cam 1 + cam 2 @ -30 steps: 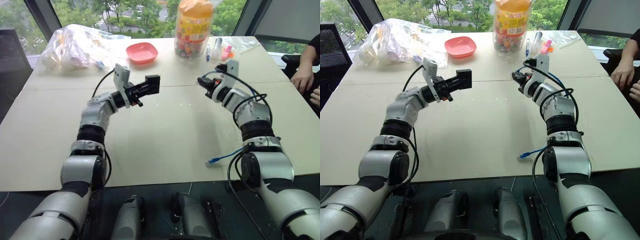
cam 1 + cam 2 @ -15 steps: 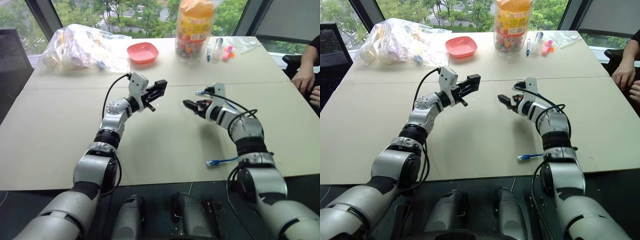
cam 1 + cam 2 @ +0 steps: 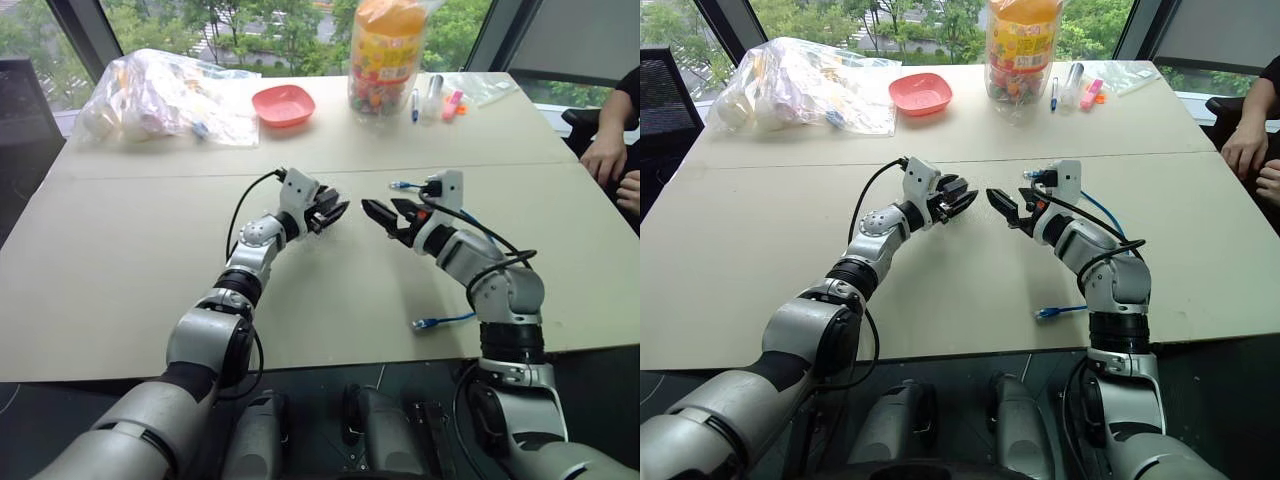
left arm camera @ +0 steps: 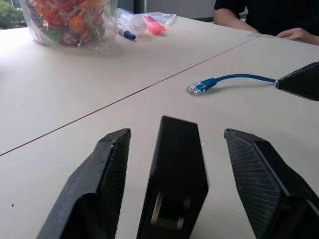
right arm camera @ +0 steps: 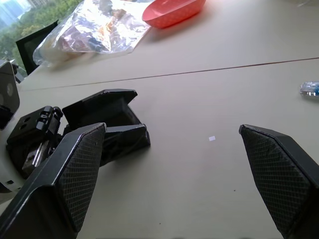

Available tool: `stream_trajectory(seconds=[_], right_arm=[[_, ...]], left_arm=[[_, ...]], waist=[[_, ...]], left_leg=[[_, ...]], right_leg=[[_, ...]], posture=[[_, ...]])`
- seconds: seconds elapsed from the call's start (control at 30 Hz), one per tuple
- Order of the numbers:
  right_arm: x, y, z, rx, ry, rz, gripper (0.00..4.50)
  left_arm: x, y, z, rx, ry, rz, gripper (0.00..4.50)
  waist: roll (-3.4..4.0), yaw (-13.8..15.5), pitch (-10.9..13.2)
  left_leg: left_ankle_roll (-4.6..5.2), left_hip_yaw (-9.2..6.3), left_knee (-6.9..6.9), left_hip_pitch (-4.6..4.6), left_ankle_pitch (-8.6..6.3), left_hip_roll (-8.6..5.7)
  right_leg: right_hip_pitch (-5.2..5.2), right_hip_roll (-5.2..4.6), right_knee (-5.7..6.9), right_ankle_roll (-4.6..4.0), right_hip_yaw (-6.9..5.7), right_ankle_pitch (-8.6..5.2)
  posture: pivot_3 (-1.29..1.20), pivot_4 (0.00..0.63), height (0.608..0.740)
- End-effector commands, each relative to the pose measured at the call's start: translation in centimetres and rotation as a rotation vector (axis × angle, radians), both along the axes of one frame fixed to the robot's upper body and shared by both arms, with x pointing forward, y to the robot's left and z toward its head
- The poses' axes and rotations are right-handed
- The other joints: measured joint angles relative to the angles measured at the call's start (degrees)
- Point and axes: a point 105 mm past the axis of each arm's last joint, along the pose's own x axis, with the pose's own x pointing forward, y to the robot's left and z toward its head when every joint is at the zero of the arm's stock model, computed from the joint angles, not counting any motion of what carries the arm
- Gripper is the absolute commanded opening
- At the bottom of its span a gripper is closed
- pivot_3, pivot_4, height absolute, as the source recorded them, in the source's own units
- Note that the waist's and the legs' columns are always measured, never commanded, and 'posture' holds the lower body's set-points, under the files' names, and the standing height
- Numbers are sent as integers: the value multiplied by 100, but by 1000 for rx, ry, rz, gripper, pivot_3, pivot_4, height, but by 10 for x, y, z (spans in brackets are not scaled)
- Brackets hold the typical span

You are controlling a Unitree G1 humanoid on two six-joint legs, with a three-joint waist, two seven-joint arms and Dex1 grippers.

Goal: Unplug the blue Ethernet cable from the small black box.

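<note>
1. Two claws of mine face each other low over the table (image 3: 120, 250), near its middle, tips close but apart.
2. My left claw (image 4: 177, 159) is spread wide, released; the small black box (image 4: 175, 174) sits between its fingers (image 4: 102, 184) without either one touching it.
3. My right claw (image 5: 174, 169) is spread wide too, grasping nothing.
4. The blue Ethernet cable (image 4: 234, 78) lies on the table beside my right claw, its plug free of the box.
5. Its other plug lies near the table's front edge by my right arm.

Even daylight is admitted through the windows (image 3: 240, 25) behind the table (image 3: 120, 250); soft shadows are cast, and close gripper fingers (image 5: 65, 174) are blurred.
</note>
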Motion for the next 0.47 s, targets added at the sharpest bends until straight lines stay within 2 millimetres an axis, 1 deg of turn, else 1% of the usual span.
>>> stream_trajectory(seconds=[0.03, 0.13, 0.17, 0.27, 0.37, 0.43, 0.47], right_arm=[[-7, -4, 14, -16, -91, 14, 4500], [-17, -6, 8, -93, -109, 44, 4500], [-23, -8, 4, -125, -112, 61, 4500], [-42, -15, -6, -162, -114, 101, 4500], [-53, -19, -12, -186, -124, 93, 4500], [-58, -19, -14, -198, -140, 84, 4500], [-61, -17, -15, -207, -146, 89, 4500]], left_arm=[[1, 7, 21, 5, -67, -35, 4491], [-1, 20, 32, -24, -59, -73, 4491], [-7, 29, 38, -34, -52, -108, 4491], [-42, 59, 54, -77, 3, -202, 4491], [-73, 80, 47, -27, 74, -200, 4491], [-88, 91, 38, -10, 134, -176, 4491], [-94, 97, 35, -36, 168, -156, 4491]], waist=[[0, 2, 0], [0, 1, 0], [0, -1, 0], [1, -49, 0], [4, -41, -1], [4, 0, -1], [4, 0, -1]], left_leg=[[0, 1, 0, 0, 0, 0], [0, -1, 0, -2, 0, 0], [0, 0, 1, -2, 0, 0], [1, 1, -4, -2, -2, 2], [5, 0, -9, 3, -5, 6], [2, -2, -4, 5, -3, 7], [-1, -6, 0, 5, -1, 8]], right_leg=[[0, 0, 0, 0, 0, 0], [0, -3, -1, 0, 0, 0], [0, -4, -1, 0, 1, 0], [-2, -5, -3, -6, 3, 2], [-4, 2, 5, -12, 8, 3], [-1, 8, 3, 1, 9, -6], [2, 9, 1, -2, 8, -5]], posture=[[0, 150, 740], [0, 150, 740], [0, 150, 740], [0, 150, 740], [0, 150, 740], [0, 150, 740], [0, 150, 740]])
